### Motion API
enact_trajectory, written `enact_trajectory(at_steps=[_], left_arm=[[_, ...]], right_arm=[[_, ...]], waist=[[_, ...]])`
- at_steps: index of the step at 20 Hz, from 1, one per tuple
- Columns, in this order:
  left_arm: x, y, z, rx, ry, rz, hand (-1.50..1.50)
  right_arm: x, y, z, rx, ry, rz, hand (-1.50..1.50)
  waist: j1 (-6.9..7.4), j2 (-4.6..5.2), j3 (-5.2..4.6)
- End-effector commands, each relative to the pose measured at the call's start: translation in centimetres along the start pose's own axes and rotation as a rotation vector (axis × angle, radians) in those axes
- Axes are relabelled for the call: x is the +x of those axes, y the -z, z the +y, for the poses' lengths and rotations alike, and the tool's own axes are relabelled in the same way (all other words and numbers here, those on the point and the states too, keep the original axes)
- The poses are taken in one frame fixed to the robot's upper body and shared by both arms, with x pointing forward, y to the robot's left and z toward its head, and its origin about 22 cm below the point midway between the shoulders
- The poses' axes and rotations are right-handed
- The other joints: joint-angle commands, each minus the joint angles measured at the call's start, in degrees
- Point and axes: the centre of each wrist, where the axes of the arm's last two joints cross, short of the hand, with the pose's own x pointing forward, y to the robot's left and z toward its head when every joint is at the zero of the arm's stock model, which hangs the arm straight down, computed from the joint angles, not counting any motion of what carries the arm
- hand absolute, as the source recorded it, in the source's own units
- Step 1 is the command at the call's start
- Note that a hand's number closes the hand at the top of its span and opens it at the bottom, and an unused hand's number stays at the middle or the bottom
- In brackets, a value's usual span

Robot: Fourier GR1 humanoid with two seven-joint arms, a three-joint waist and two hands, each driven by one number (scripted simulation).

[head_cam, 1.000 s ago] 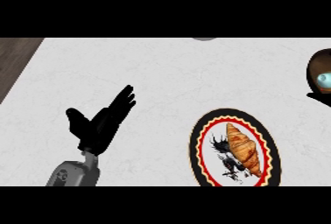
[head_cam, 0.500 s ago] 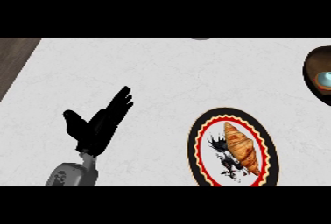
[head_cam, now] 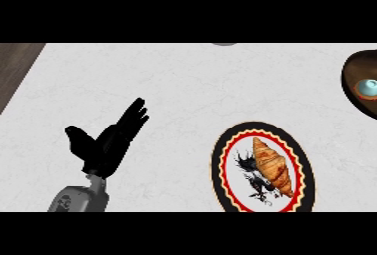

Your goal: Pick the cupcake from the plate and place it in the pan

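One arm shows, on the left side of the view. Its grey forearm (head_cam: 77, 199) comes up from the near edge and leans slightly to the right as it rises. At its end the black left hand (head_cam: 107, 145) is open, the fingers (head_cam: 131, 115) held straight and close together, pointing away and to the right. The thumb (head_cam: 77, 136) is spread wide to the left, well apart from the fingers. The hand holds nothing.

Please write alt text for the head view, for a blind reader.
A croissant lies on a red-rimmed plate on the white counter. The open left hand rests to its left, apart; a dark pan shows at right.
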Motion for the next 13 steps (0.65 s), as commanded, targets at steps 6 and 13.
enact_trajectory(at_steps=[6, 13], left_arm=[[0.6, -0.4, 0.7, 0.020, -0.002, -0.004, 0.00], [-0.4, -0.9, 1.0, 0.042, -0.024, 0.015, 0.00]], right_arm=[[0.5, -2.2, -3.0, 0.127, 0.103, -0.070, -1.50], [0.5, -3.0, -3.7, 0.157, 0.107, -0.066, -1.50]], waist=[[-1.19, -0.76, 0.08], [-1.74, -0.79, 0.11]])
